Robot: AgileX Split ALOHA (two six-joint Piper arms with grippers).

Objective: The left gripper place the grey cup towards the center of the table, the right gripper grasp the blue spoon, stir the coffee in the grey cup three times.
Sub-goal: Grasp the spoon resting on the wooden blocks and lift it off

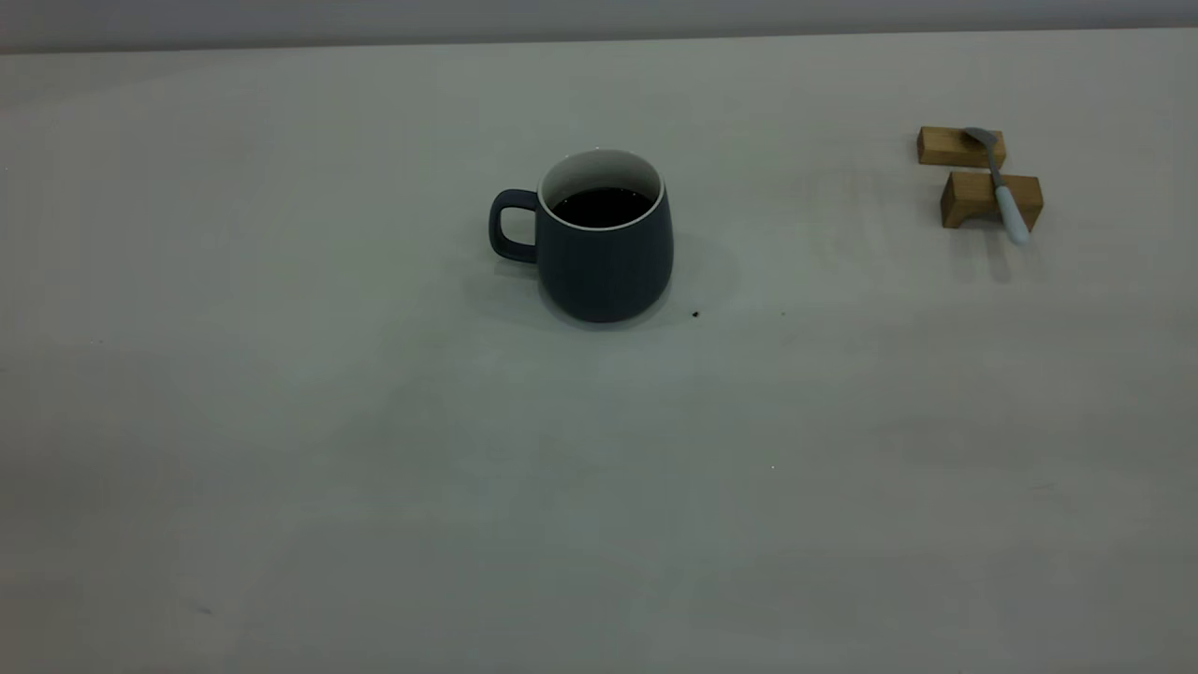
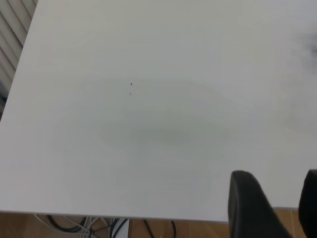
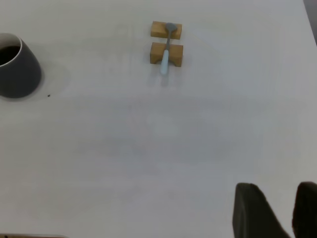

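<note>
The grey cup [image 1: 604,267] stands upright near the middle of the table [image 1: 374,487], handle to the left, with dark coffee [image 1: 602,207] inside. The right wrist view also has the cup [image 3: 17,72] and its coffee [image 3: 7,53]. The blue spoon [image 1: 1007,198] lies across two wooden blocks at the far right, bowl on the farther block, pale handle sticking out over the nearer one. Neither arm shows in the exterior view. My left gripper [image 2: 276,174] hangs open over bare table near its edge. My right gripper [image 3: 276,186] is open and empty, well short of the spoon [image 3: 166,62].
The two small wooden blocks [image 1: 953,148] [image 1: 973,198] carry the spoon. A few dark specks [image 1: 694,315] lie beside the cup. In the left wrist view the table edge [image 2: 99,214] gives way to a wood floor with cables [image 2: 89,225].
</note>
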